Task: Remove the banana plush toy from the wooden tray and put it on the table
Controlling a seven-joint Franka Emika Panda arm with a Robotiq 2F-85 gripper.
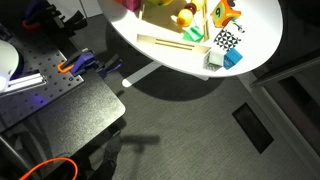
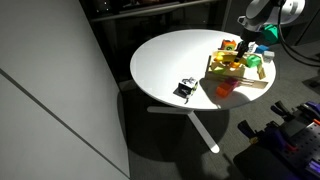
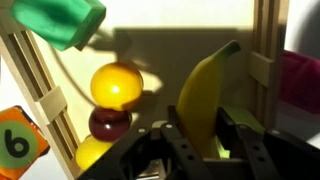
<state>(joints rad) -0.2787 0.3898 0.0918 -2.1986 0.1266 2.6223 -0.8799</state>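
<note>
In the wrist view the banana plush toy (image 3: 205,95), pale yellow and curved, lies in the wooden tray (image 3: 262,60) close to its right rim slat. My gripper (image 3: 198,135) has one finger on each side of the banana's lower part and presses against it. In an exterior view the gripper (image 2: 243,48) reaches down into the tray (image 2: 240,82) at the right side of the round white table (image 2: 170,65). The tray (image 1: 165,40) and table (image 1: 130,30) also show in an exterior view; the gripper is cut off there.
In the tray lie a round yellow toy with red (image 3: 115,90) and a green block (image 3: 60,20); an orange block (image 3: 15,140) lies just outside the tray. A checkered cube (image 1: 226,40) and a blue cube (image 1: 232,58) stand on the table. A dark perforated bench (image 1: 50,95) stands beside it.
</note>
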